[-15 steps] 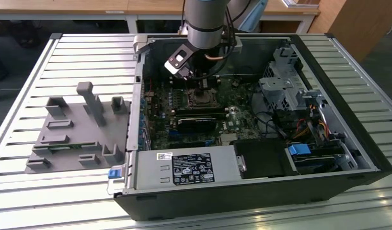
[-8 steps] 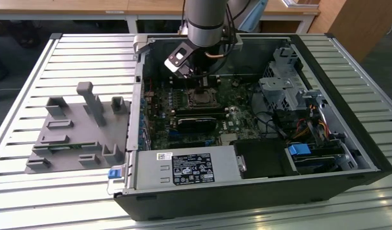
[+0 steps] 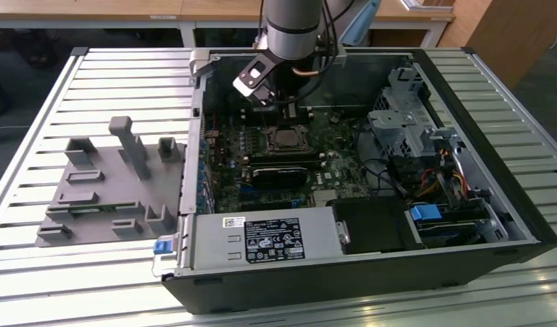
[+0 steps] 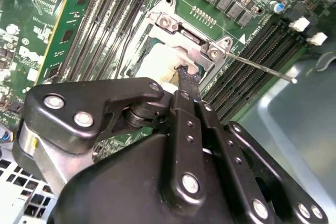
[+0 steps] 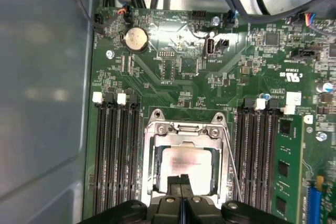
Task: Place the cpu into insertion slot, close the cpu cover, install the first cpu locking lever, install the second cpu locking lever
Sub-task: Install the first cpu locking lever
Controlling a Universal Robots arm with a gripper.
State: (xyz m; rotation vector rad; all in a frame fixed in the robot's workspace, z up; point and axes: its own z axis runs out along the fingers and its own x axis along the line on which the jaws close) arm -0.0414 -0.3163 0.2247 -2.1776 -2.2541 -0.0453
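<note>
Claw (image 5: 181,181) pinched shut and empty, tips hovering a little above the cpu, not touching it.

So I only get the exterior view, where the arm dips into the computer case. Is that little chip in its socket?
Observer: Yes. In the first wrist view the chip lies seated, with the metal frame lying around it.
Operator: And the hand?
Observer: The hand is shut, tips together over the chip.
Operator: Any lever?
Observer: In the second wrist view a thin lever juts out sideways from the frame's corner.
</note>
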